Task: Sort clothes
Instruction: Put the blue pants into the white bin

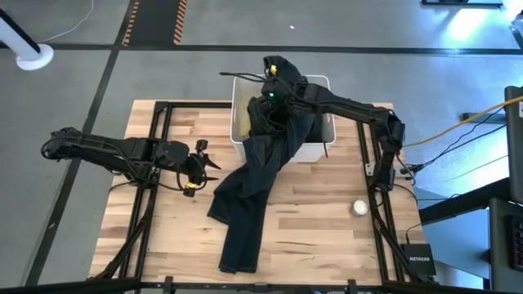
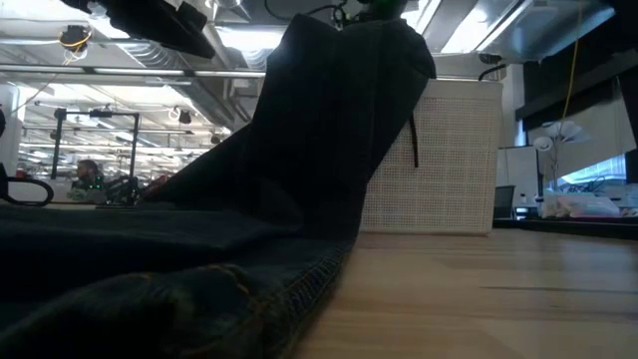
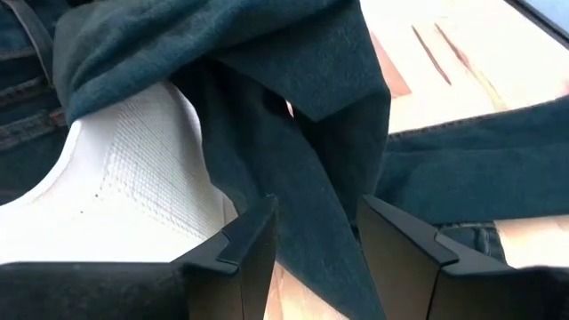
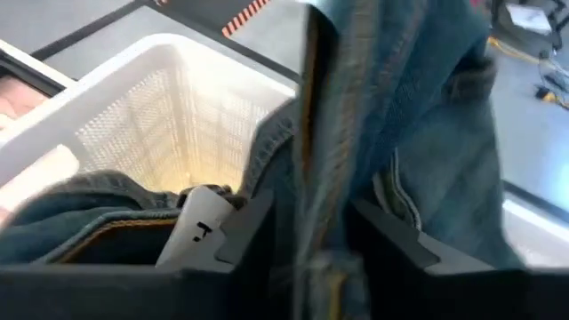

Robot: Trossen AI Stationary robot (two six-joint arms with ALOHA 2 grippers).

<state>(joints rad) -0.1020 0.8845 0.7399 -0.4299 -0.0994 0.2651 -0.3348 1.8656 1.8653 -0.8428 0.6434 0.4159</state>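
- I am seeing the right gripper [image 1: 273,72] hanging over the far rim of the white bin [image 1: 319,149], its two fingers standing either side of a fold of the dark jeans [image 1: 245,212]; whether they are pinching the cloth or have let go, I cannot tell.
- The jeans are draping from that gripper down over the bin's near wall and trailing across the wooden table [image 1: 319,237] toward the near edge.
- The bin is sitting at the far middle of the table, and I am making out more dark fabric and a strip of yellow-green cloth [image 1: 243,122] inside it.
- The left gripper [image 1: 206,159] is waiting left of the jeans with its fingers parted, holding nothing.
- A small white ball [image 1: 359,207] is lying on the right side of the table, well apart from the jeans.
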